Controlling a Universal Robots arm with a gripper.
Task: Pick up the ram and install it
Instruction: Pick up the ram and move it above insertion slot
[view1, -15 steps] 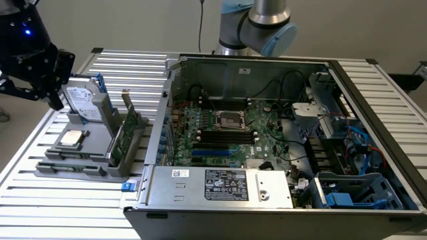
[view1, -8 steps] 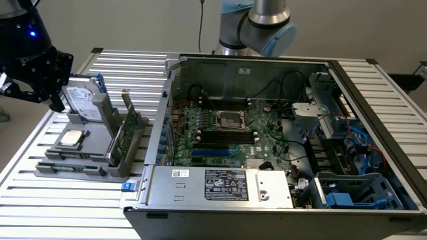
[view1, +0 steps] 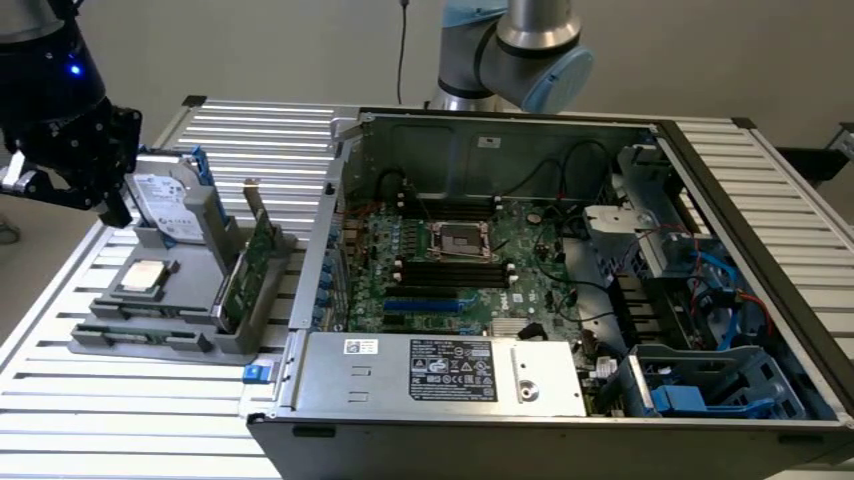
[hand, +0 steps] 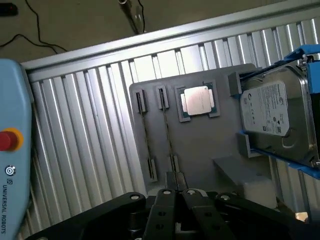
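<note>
The ram (hand: 168, 135) sits on edge in a slot of the gray holder (hand: 200, 145), left of the open PC case (view1: 534, 250). The gripper (hand: 178, 192) hangs over the holder near the hard drive (hand: 272, 115), fingers pressed together, gripping nothing.

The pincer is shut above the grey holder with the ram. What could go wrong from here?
1. The pincer is shut over the holder; lowered like this, it would probably press on the edge of the ram instead of straddling it.
2. A second stick stands close beside it, so a finger may knock that one.
3. The hard drive stands upright near the pincer; the arm could clip it.
</note>
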